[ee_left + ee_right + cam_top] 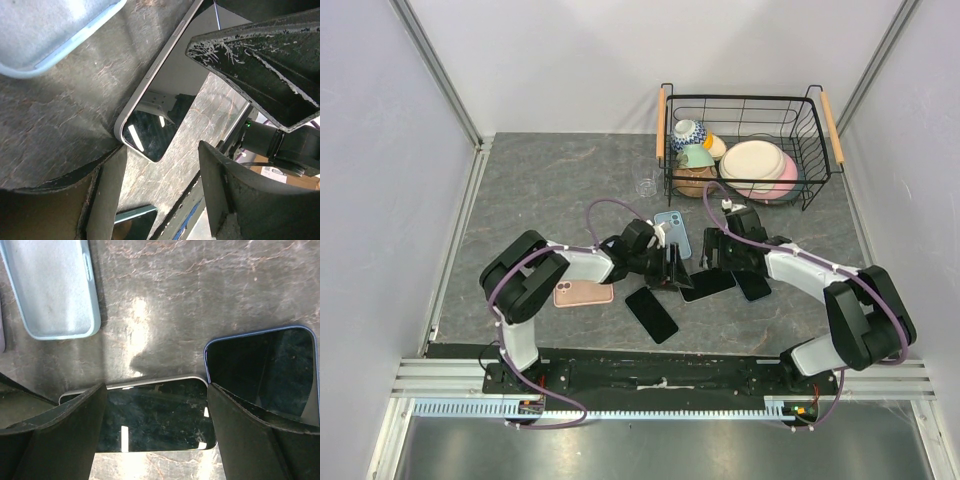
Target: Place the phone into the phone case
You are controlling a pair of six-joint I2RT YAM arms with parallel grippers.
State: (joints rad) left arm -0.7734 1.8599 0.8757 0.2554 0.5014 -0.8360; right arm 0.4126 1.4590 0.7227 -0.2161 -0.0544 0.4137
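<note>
Squarely on the edges

Overhead: note left gripper (670,268) and right gripper (712,262) flanking phone (708,283), with phone case (673,233) beyond both tips. Left wrist: spread wide around phone's (170,85) corner; centre before closing. Right wrist: likewise spread, astride phone (160,415); pinch edges, not glass, and lift level.

phone case (672,229) lies behind the phone (709,283); wire basket (740,97) stands farther back right.

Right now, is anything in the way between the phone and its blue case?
Nothing visible does. The phone lies under the open right tool, and only bare table lies between it and the light blue case. A second phone sits on the other side, off that path.
</note>
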